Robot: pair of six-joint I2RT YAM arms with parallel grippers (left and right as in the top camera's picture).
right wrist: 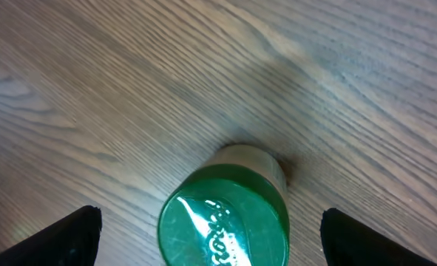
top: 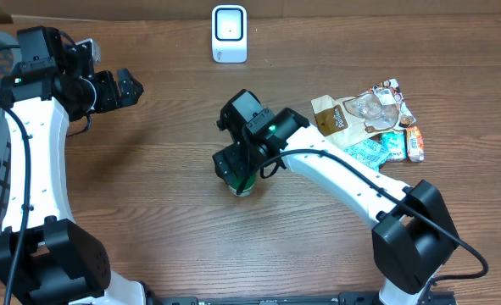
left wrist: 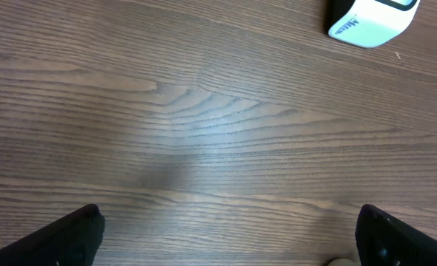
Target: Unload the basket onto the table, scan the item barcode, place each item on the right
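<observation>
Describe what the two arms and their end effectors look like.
The left arm and right arm have white links, black joints and bases, and a black cable along each. The left end effector and right end effector are black, two-fingered.

We count one white scanner (top: 229, 34), one green-lidded jar (right wrist: 225, 222) and two robot arms, each with one gripper: left gripper (top: 119, 87), right gripper (top: 237, 167). Among the heaped snack packets (top: 370, 125) we distinguish four, though their overlap leaves this uncertain.
</observation>
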